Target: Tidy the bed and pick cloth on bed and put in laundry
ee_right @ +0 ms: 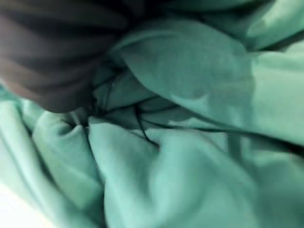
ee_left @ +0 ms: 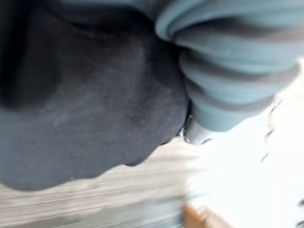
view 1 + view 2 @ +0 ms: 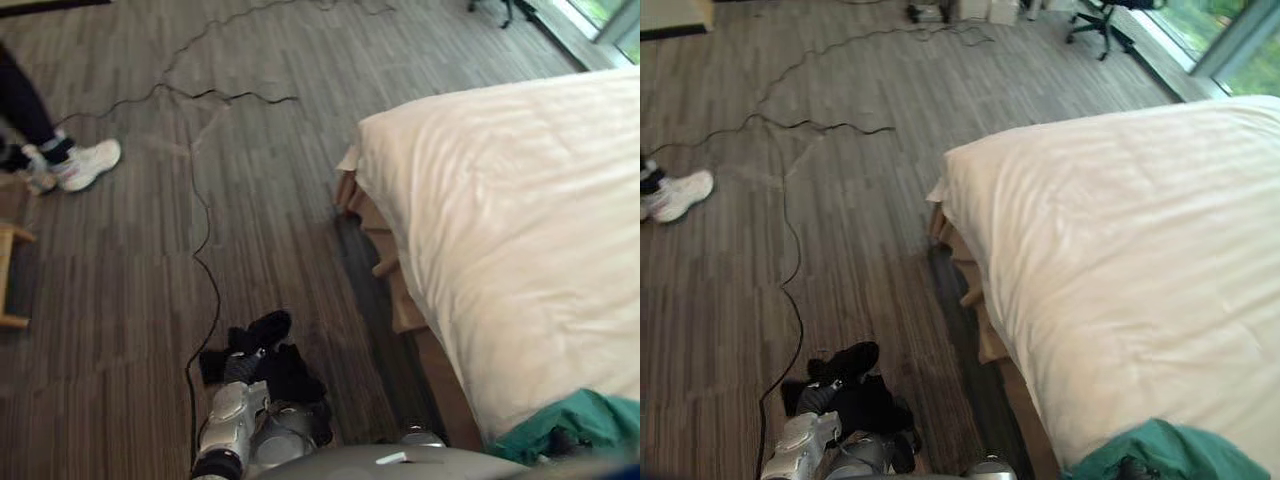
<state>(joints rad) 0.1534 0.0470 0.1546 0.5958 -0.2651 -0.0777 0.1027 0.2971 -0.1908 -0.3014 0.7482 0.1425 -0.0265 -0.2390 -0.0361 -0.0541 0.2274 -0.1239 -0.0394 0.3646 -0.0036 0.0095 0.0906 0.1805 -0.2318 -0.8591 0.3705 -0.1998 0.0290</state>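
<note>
Green cloth [image 3: 1170, 455] covers right hand [image 1: 47, 61] | black cloth [image 3: 275, 360] covers left hand [image 2: 237, 61]

Low in the left eye view, the left arm [image 3: 232, 415] is a chain of rounded silver-grey shells. The left hand [image 2: 228, 71] wears a cover of thick ribbed folds. The right hand [image 1: 52, 57] has a dark ribbed one.

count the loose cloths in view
2: a black cloth bunched at the left hand above the floor, and a green cloth at the near end of the bed. More may be hidden.
</note>
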